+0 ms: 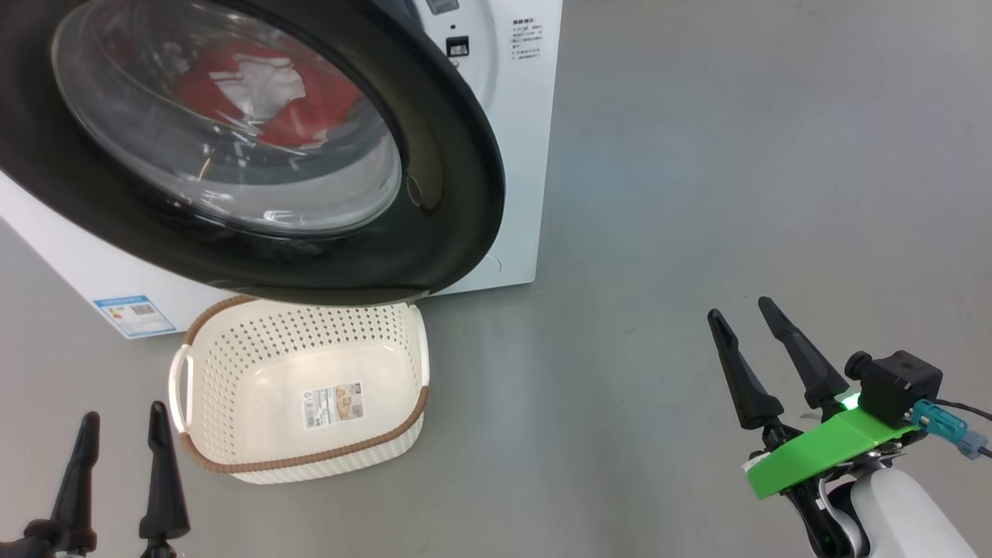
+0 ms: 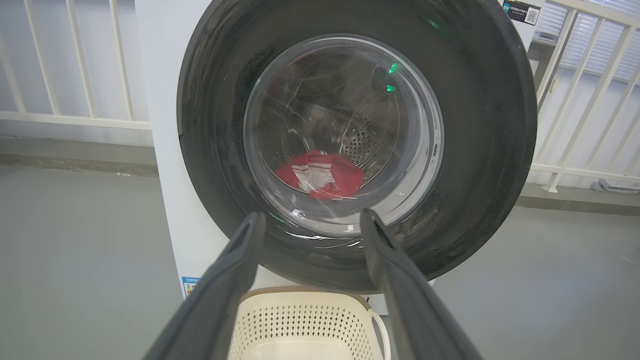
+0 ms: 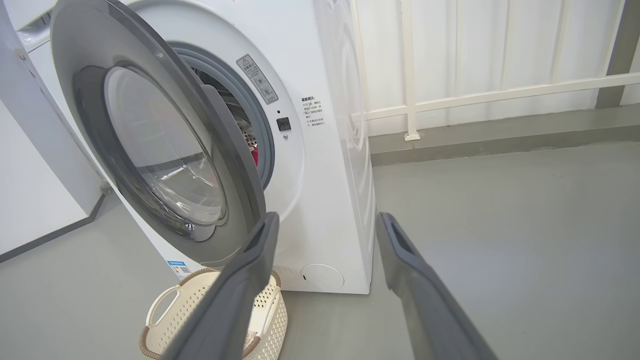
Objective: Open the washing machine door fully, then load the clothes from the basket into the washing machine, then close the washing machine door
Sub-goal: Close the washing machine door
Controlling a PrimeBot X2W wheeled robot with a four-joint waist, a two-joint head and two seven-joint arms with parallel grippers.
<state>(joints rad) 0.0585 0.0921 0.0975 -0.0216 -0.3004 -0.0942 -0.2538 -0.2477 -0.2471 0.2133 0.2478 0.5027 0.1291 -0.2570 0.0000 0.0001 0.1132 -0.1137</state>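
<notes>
head view: empty basket (image 1: pixel 232 372) below door (image 1: pixel 434 155)

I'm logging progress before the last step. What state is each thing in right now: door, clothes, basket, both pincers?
washing machine door: partly open, swung out above the basket, not latched.
clothes: inside the washing machine, seen through the door glass.
basket: empty, upright on the floor.
left pincer: open, holding nothing.
right pincer: open, holding nothing.
</notes>
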